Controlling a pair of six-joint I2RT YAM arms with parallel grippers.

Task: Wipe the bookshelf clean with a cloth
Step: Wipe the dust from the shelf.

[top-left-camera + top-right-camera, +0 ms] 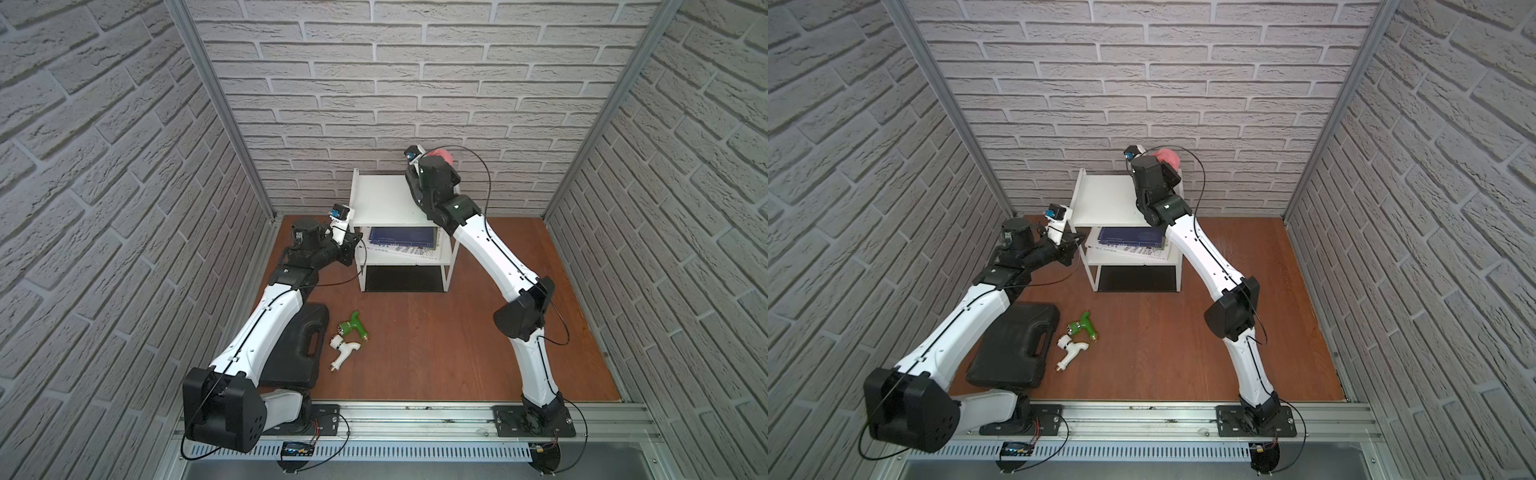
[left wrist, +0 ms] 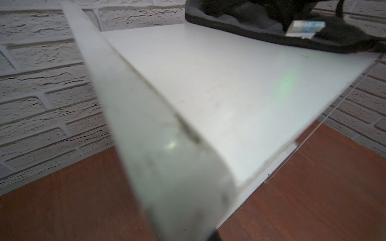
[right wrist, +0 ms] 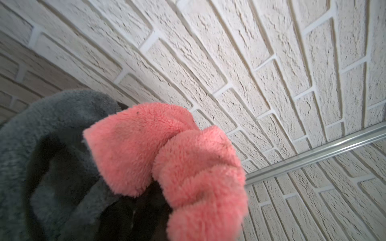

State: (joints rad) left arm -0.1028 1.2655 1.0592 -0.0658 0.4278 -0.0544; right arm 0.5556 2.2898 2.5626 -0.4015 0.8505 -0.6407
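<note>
A: Where stands the bookshelf [image 1: 445,253]?
B: At 12 o'clock of the counter [image 1: 415,332], at the wall [image 1: 374,83].
A: And the cloth [image 3: 167,150]?
B: Bunched on the top board [image 2: 208,83], 1 o'clock corner, the right tool [image 1: 439,166] clamped on it. The left tool [image 1: 356,243] is together at the shelf's 9 o'clock side; whether it pinches anything, I cannot tell.

Pale grey brick walls [image 1: 374,83] close in three sides, with metal posts [image 1: 222,108] in the back corners. The floor [image 1: 457,340] is reddish-brown wood, evenly lit.
</note>
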